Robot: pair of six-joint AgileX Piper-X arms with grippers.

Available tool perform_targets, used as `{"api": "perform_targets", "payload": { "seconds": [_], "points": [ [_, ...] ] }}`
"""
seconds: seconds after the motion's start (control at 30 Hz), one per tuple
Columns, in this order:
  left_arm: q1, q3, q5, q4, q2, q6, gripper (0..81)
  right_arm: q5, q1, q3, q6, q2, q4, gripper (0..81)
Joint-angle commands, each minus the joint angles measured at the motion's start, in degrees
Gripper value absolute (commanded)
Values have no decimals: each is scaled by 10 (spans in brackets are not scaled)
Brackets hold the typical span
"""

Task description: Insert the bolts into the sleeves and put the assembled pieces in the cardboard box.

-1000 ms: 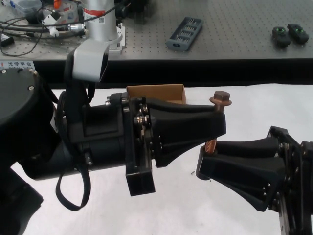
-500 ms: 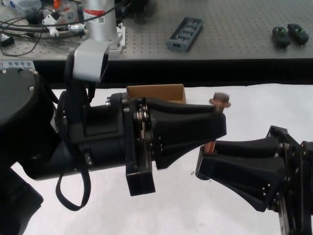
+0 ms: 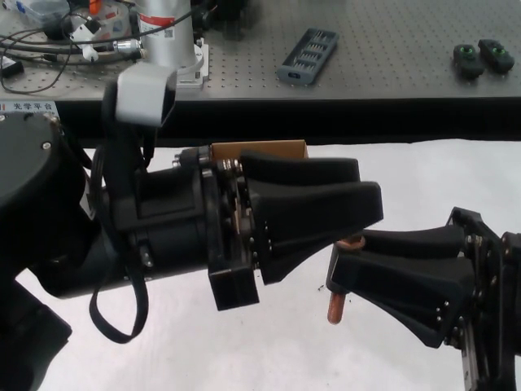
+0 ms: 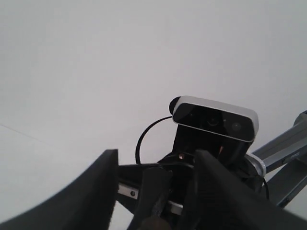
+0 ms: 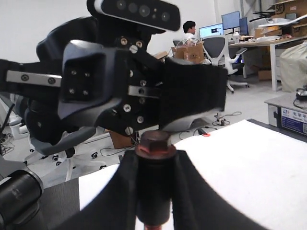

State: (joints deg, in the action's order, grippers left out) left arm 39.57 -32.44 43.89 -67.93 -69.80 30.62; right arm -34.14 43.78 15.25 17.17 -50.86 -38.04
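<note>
Copper bolt (image 3: 335,308) stands upright, clamped in right hand (image 3: 346,273), lower centre-right; left hand (image 3: 368,189) just above, fingers apart (empty); cardboard box (image 3: 259,151) lies up-left, behind left hand.

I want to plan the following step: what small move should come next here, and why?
Probably draw the left claw up and back. It is open and hangs between the cardboard box and the right claw, which holds the sleeve with the bolt seated in it.
</note>
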Motion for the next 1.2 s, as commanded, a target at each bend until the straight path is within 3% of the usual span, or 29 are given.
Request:
{"api": "perform_targets", "payload": {
  "seconds": [0.0,0.27,0.47,0.57,0.8,1.17],
  "points": [
    [1,-3,-15,-24,1,11,414,2,-4,8,0,5,-13,39],
    [-9,-3,-123,-24,1,9,410,47,-4,13,22,5,-5,39],
    [-59,-3,-164,-26,1,63,400,99,-14,57,-4,4,103,39],
    [-85,4,-162,-24,1,84,326,124,-33,92,-26,3,181,39],
    [-97,60,-162,-24,2,64,11,135,-90,180,-3,-48,304,39],
    [-97,140,-295,-24,2,-43,4,131,-104,359,13,-257,396,39]
  ]
}}
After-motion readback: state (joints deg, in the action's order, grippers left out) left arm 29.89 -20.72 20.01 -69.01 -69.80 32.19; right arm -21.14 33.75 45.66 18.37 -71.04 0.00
